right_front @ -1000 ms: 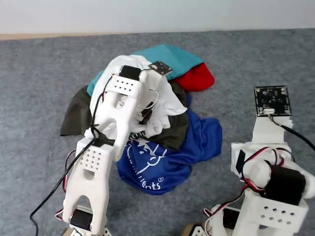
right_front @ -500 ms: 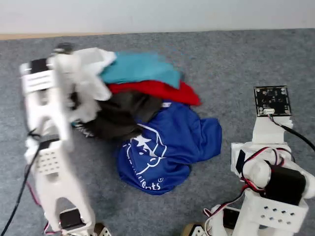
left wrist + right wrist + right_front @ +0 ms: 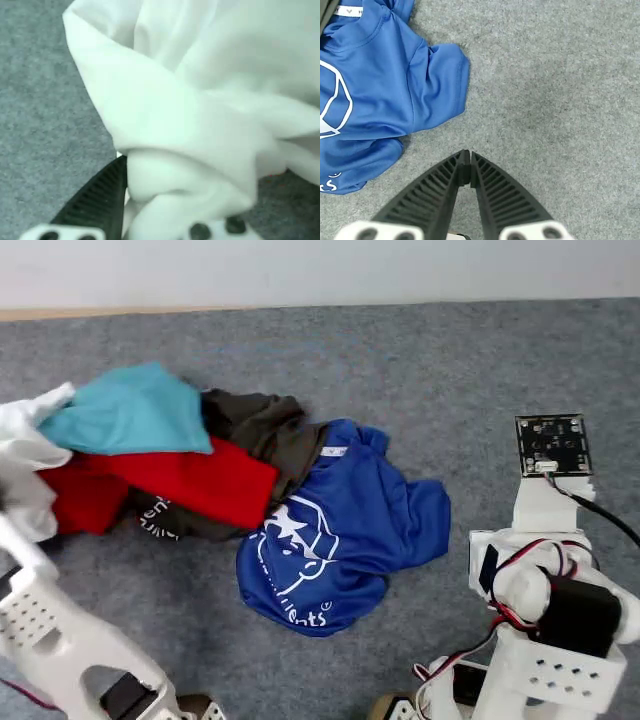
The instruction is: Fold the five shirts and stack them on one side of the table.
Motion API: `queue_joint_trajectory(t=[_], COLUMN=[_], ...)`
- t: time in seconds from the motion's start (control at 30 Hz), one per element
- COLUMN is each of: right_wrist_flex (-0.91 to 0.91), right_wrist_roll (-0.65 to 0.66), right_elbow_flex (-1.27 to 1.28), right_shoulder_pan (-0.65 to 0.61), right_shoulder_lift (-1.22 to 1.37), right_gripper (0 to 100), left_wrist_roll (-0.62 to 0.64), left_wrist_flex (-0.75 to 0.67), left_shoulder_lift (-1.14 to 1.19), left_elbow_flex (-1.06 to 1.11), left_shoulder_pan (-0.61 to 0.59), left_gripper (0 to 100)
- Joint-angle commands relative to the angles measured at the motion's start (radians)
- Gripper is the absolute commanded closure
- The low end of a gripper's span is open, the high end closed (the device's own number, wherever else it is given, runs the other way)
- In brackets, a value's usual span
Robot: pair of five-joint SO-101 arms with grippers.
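Note:
Five shirts lie in a loose heap on the grey carpet. The white shirt (image 3: 25,460) hangs at the far left, bunched in my left gripper (image 3: 150,185), which is shut on it; one black finger (image 3: 102,192) shows under the white cloth (image 3: 200,100). A teal shirt (image 3: 130,410) and a red shirt (image 3: 190,480) trail to its right, over a dark olive shirt (image 3: 265,430). The blue shirt (image 3: 340,530) with white print lies crumpled in the middle. My right gripper (image 3: 470,157) is shut and empty above bare carpet, just beside the blue shirt's sleeve (image 3: 435,85).
The left arm's white base (image 3: 60,640) stands at the near left corner, and the right arm (image 3: 550,600) is folded at the near right. Bare grey carpet (image 3: 480,370) stretches along the back and the right. A pale wall edge runs along the far side.
The left arm swung from the heap's middle to the far left, dragging the white shirt with it. The teal and red shirts slid left too, uncovering the dark olive one. The right arm stayed still.

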Motion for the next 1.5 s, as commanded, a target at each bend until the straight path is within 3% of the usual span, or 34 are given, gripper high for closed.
queue_joint_trajectory(t=[0.0,0.17,0.37,0.43,0.67,0.93,1.07,1.2,1.47], right_wrist_flex=[0.03,0.03,0.033,0.033,0.031,0.038,0.038,0.038,0.039], right_wrist_roll=[0.003,0.003,0.005,0.005,0.003,0.006,0.009,0.009,0.009], right_elbow_flex=[-0.046,-0.046,-0.046,-0.046,-0.046,-0.046,-0.046,-0.046,-0.044], right_shoulder_pan=[0.004,0.004,0.004,0.004,0.004,0.005,0.007,0.008,0.008], right_shoulder_lift=[0.002,0.002,0.002,0.002,0.002,0.001,0.001,0.001,0.001], right_gripper=[98.9,98.9,98.9,98.9,98.9,98.9,98.9,98.9,98.9], left_wrist_roll=[-0.034,-0.04,-0.035,-0.035,-0.035,0.015,0.08,0.115,0.114], left_wrist_flex=[0.018,0.02,0.02,0.02,0.02,0.012,-0.078,-0.153,-0.222], left_shoulder_lift=[-0.107,-0.204,-0.316,-0.342,-0.41,-0.427,-0.356,-0.218,0.055], left_elbow_flex=[-0.013,-0.013,-0.01,-0.01,0.005,0.219,0.271,0.269,0.269], left_shoulder_pan=[-0.029,-0.028,-0.008,0.012,0.215,0.658,0.827,0.89,0.861], left_gripper=[100,95,72,69,69,69,69,69,69])
